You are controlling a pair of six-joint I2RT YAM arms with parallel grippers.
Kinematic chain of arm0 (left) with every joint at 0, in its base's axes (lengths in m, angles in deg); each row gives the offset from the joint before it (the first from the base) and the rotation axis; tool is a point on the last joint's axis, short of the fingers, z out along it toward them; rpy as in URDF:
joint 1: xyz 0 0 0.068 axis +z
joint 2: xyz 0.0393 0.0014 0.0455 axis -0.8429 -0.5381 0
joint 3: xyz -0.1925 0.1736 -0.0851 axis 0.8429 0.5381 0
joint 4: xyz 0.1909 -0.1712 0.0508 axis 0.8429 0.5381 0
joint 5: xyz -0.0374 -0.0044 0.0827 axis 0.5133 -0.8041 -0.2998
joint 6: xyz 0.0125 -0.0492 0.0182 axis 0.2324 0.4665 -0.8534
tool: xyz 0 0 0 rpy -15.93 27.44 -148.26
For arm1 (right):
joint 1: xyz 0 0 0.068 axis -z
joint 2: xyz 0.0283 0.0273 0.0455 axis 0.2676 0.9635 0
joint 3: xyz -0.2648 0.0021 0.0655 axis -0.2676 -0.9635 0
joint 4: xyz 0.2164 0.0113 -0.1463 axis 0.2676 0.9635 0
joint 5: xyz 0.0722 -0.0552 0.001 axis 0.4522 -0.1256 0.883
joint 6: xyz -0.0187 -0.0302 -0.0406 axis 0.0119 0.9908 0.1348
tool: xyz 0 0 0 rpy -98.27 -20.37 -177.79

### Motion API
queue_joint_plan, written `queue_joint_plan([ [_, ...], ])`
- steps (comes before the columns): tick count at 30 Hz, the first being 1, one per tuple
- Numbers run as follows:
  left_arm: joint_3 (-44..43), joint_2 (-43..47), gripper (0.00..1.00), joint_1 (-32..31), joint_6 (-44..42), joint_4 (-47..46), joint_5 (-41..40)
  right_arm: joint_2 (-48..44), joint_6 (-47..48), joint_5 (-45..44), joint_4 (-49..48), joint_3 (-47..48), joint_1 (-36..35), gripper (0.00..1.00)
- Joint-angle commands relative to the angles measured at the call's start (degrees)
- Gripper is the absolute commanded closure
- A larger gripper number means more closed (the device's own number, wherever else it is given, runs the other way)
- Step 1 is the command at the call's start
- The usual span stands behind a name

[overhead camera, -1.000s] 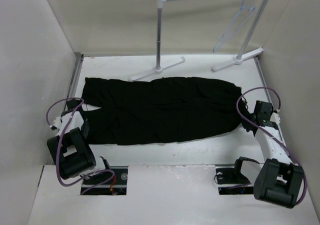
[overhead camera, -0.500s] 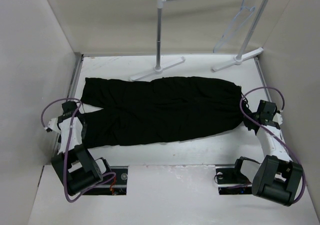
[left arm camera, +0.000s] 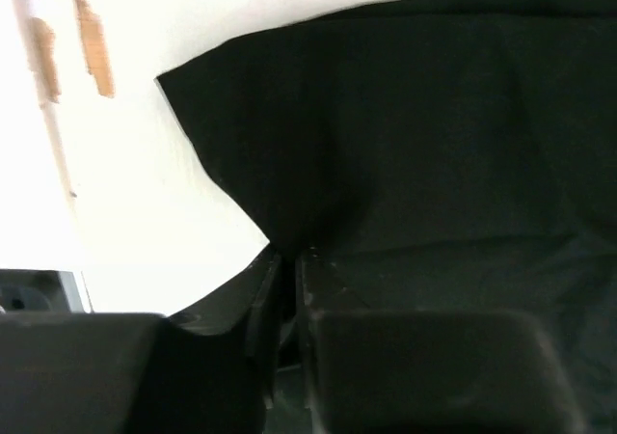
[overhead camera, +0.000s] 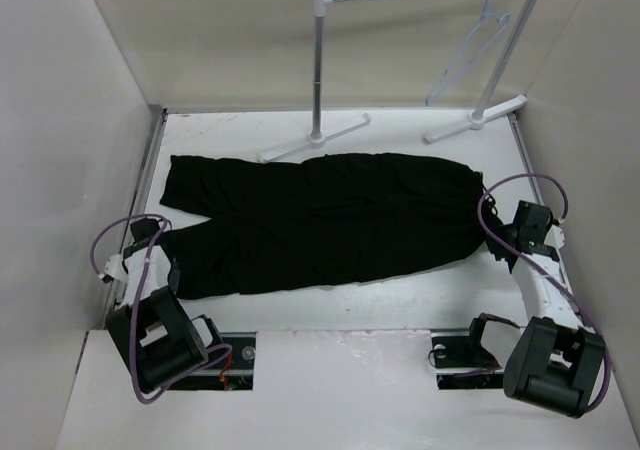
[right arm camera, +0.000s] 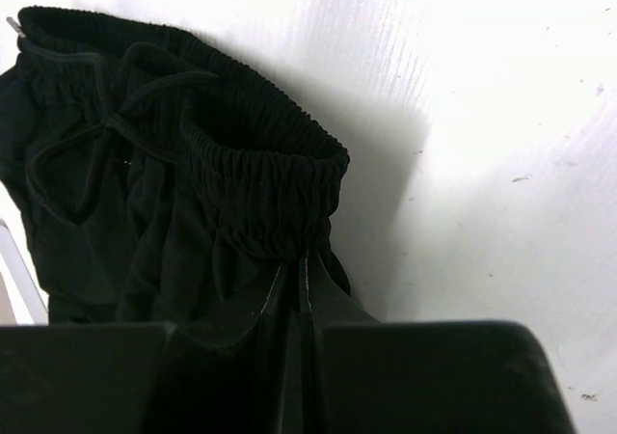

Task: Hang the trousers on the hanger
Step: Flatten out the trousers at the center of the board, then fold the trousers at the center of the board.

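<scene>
Mostly flat, wrinkled black trousers [overhead camera: 320, 225] spread sideways.

Reaching forward from the near-left base with the left arm [overhead camera: 138, 275], dark elbow block raised close to the base, white forearm sloping down and away to a low wrist, left fingers [left arm camera: 258, 294] squeezed together with only a thin slit between. Much the same on the other side with the right arm [overhead camera: 540, 282]: elbow block high near its base, forearm angled forward and slightly inward, wrist low, right fingers [right arm camera: 333, 309] likewise clamped tight, tips pointing down and inward.
</scene>
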Motion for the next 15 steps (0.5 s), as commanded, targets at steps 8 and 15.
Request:
queue_joint_plan([
  [8, -10.41, 6.90, 0.98, -5.86, -2.30, 3.24, -6.65, -6.63, 3.34, -2.95, 5.36, 1.38, -1.18, 0.92],
  [15, -27.09, -2.56, 0.99, -7.69, -5.64, 3.06, -10.42, -4.28, 6.68, -8.66, 7.57, 10.42, -1.36, 0.92],
])
